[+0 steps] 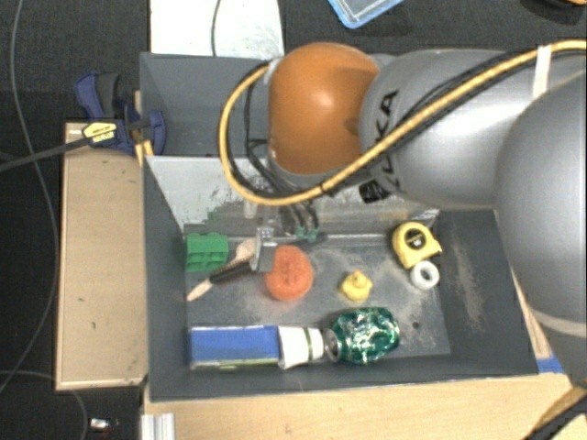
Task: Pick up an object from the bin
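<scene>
My gripper (pixel 287 239) hangs under the orange wrist cover near the middle of the bin, its fingers open. Just below it lies a round orange scrubby ball (pixel 290 274), apart from the fingertips. A small brush (pixel 225 272) with a pale wooden handle and dark middle lies slantwise beside the left finger, its tip close to it. To the left of the brush sits a green block (pixel 206 252). Nothing is between the fingers.
A small yellow toy (pixel 356 287) lies right of the orange ball. Further right are a yellow tape measure (pixel 415 243) and a white ring (pixel 424 274). Along the front wall lie a blue tube with a white cap (pixel 234 346) and a green glittery ball (pixel 364 335).
</scene>
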